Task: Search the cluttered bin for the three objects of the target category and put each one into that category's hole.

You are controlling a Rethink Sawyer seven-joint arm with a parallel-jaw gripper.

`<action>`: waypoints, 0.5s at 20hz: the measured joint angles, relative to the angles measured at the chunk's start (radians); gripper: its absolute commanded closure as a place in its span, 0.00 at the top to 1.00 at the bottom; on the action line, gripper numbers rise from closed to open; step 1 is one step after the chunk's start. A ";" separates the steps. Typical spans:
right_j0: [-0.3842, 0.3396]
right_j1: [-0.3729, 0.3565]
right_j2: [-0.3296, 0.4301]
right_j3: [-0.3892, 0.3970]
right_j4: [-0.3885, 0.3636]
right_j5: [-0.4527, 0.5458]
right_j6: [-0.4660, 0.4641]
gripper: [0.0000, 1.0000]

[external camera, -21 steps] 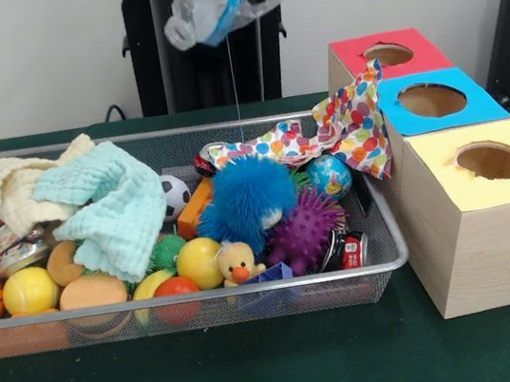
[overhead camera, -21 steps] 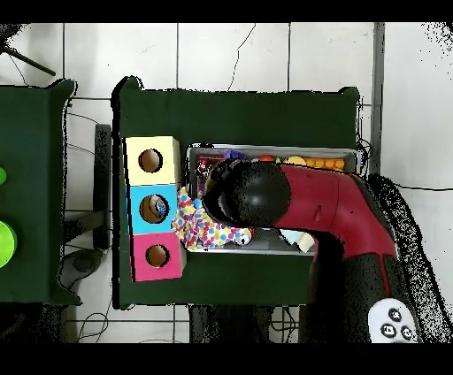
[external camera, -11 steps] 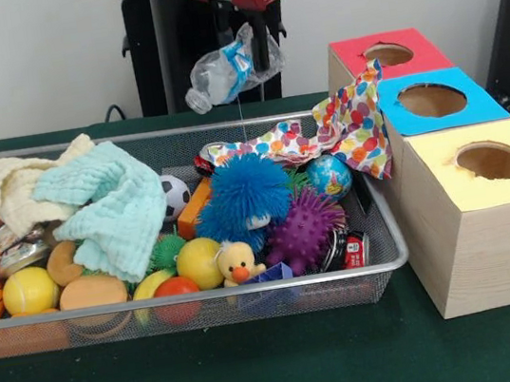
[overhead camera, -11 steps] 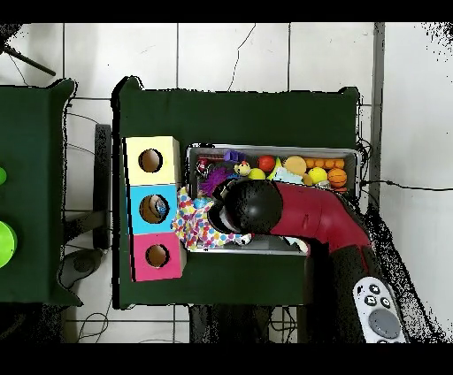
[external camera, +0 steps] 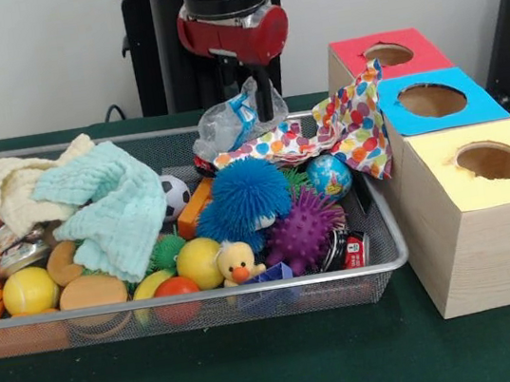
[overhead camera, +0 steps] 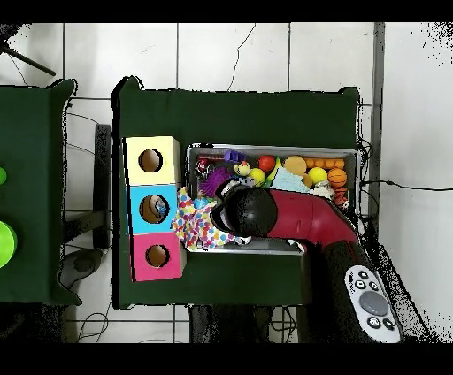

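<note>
Lowered since earlier: end effector clamped on crushed plastic bottle, now at bin | bottle light, crinkly, slippery; grip the body mid-way.

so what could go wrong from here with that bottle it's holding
The pincer grips the crumpled clear plastic bottle with the blue label near one end, so it hangs off to the side and might slip out. The bottle sits low over the polka-dot cloth, which drapes from the wire mesh bin against the red-topped box and blue-topped box; the cloth could snag and be dragged along.
</note>
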 measured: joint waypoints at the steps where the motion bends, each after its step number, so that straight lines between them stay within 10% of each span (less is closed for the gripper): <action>1: 0.000 -0.012 0.000 0.003 0.001 0.015 0.000 0.00; 10: 0.007 -0.208 0.005 -0.077 0.011 0.548 0.000 0.00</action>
